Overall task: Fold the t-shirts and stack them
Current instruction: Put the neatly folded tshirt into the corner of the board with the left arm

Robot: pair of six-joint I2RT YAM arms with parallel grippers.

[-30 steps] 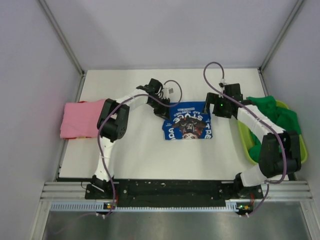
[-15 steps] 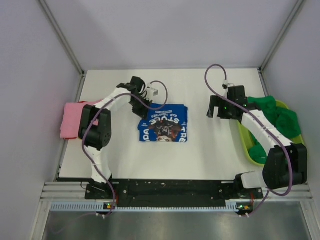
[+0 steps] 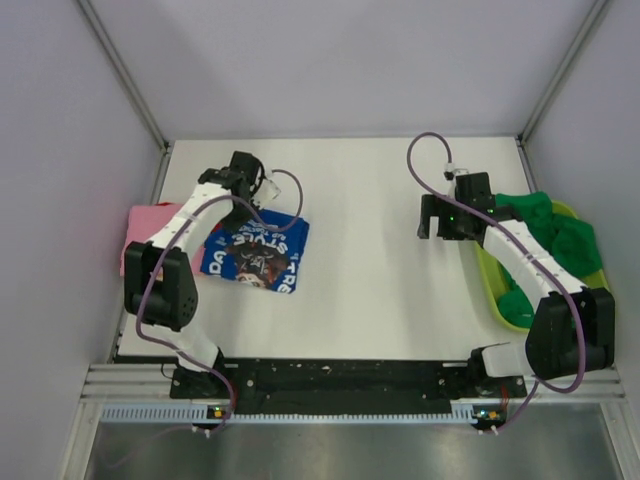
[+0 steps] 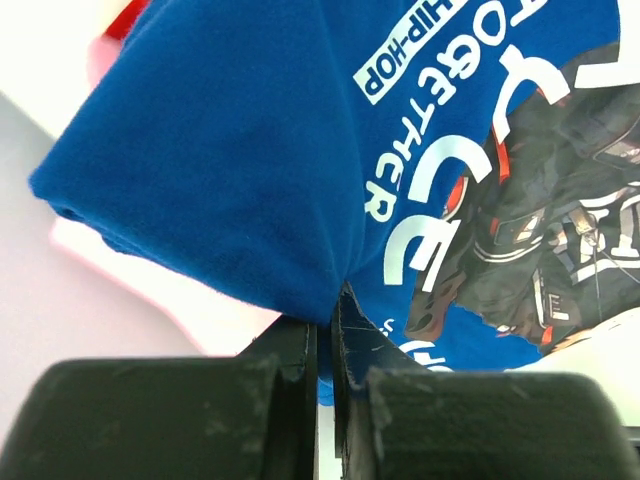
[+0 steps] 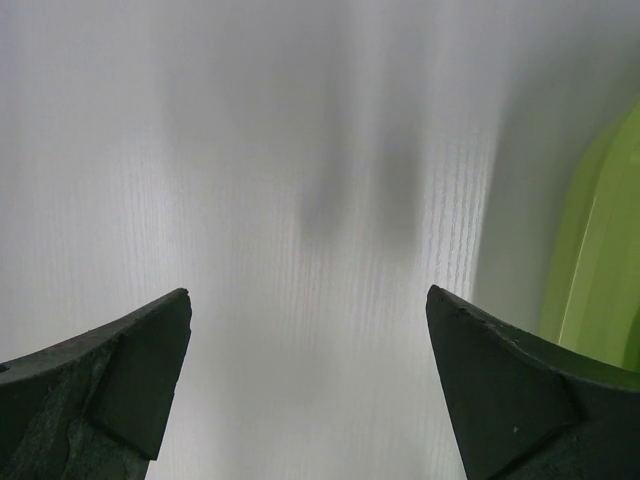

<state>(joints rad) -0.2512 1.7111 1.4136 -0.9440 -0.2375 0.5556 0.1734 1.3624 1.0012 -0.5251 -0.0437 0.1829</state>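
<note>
**Top view.** The blue t-shirt (image 3: 255, 255) is folded, print up, on the left part of the desk (image 3: 370, 285). Its left edge reaches the folded pink t-shirt (image 3: 140, 240) at the desk's left side. The left fingers (image 3: 252, 202) are at the blue shirt's far edge. The right fingers (image 3: 427, 216) hover over bare desk, beside the green t-shirts (image 3: 545, 215), which lie bunched in the lime basket (image 3: 600, 280).

**Left wrist view.** The left fingers (image 4: 290, 355) are clenched on a pinch of the blue t-shirt's (image 4: 230, 150) edge. The pink t-shirt (image 4: 180, 290) shows under its corner.

**Right wrist view.** The right fingers (image 5: 110, 380) are spread wide, grasping nothing. The basket (image 5: 590, 260) rim is at right.

**Assessment.** The pink shirt appears folded and placed. The blue one is folded but neither squared on the pink nor released. The green shirts are not yet folded, so the task is judged about half done.
</note>
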